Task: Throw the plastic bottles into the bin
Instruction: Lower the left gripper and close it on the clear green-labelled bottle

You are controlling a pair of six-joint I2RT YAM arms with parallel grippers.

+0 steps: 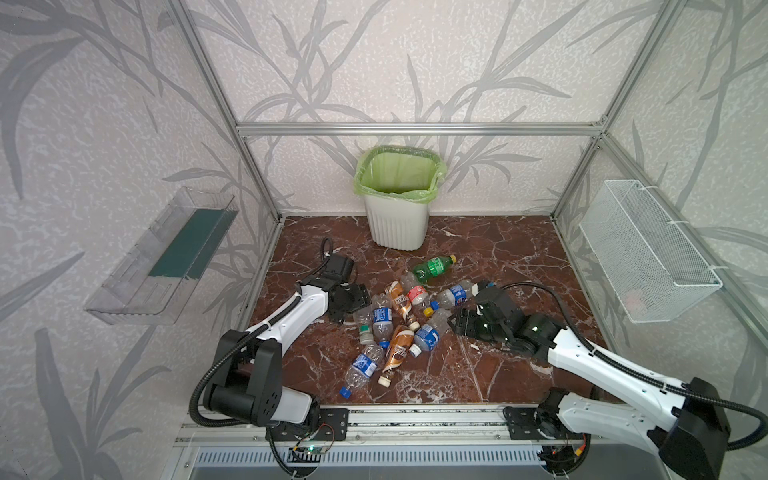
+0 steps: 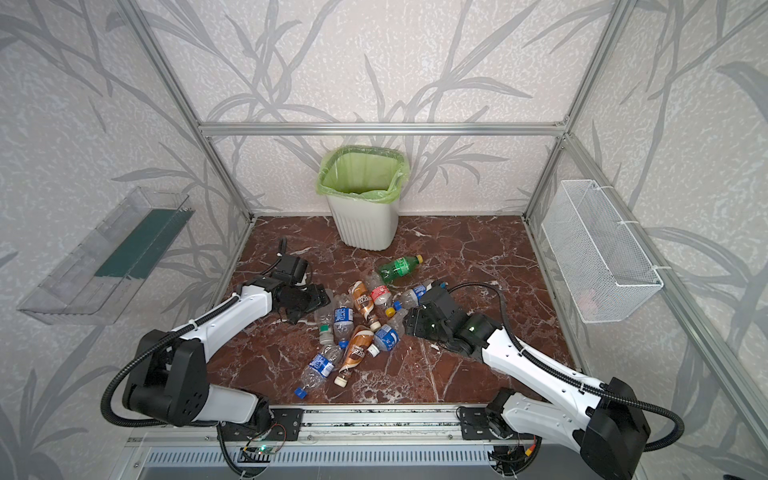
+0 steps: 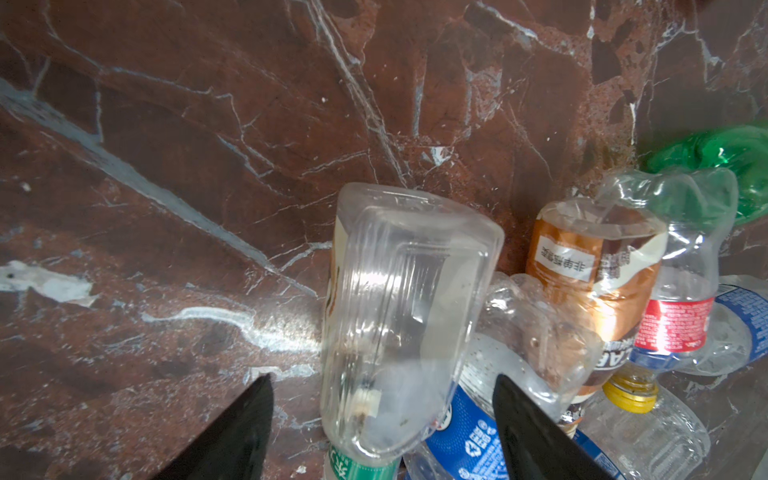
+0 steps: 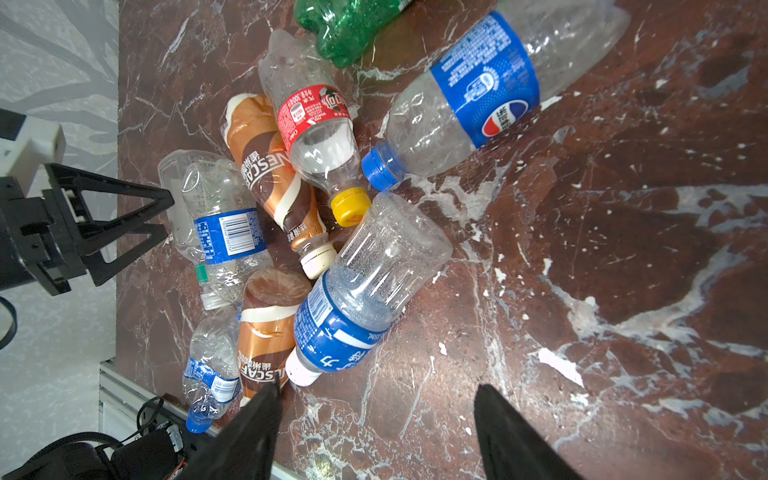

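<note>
1. Left of the heap, the left gripper (image 3: 382, 378) stands with jaws parted astride a clear green-labelled bottle (image 3: 399, 311), with a gap at each finger. The bottle lies flat, cap toward the front edge.
2. At the middle of the marble tabletop (image 1: 511, 365), the plastic bottles (image 1: 382, 316) lie tumbled, most long axes running roughly front to back. The foremost, a blue-capped water bottle (image 1: 365, 365), points its cap at the front-left corner.
3. Behind them a green bottle (image 1: 432, 268) lies crosswise, yellow cap toward the right edge. The bin (image 1: 397, 226) stands upright at the middle of the back edge, apart from every bottle.
4. The right gripper (image 4: 378, 386), released and holding nothing, sits just beside a white-capped blue-labelled bottle (image 4: 361, 299).
5. Bare marble lies open along the right and front edges.
</note>
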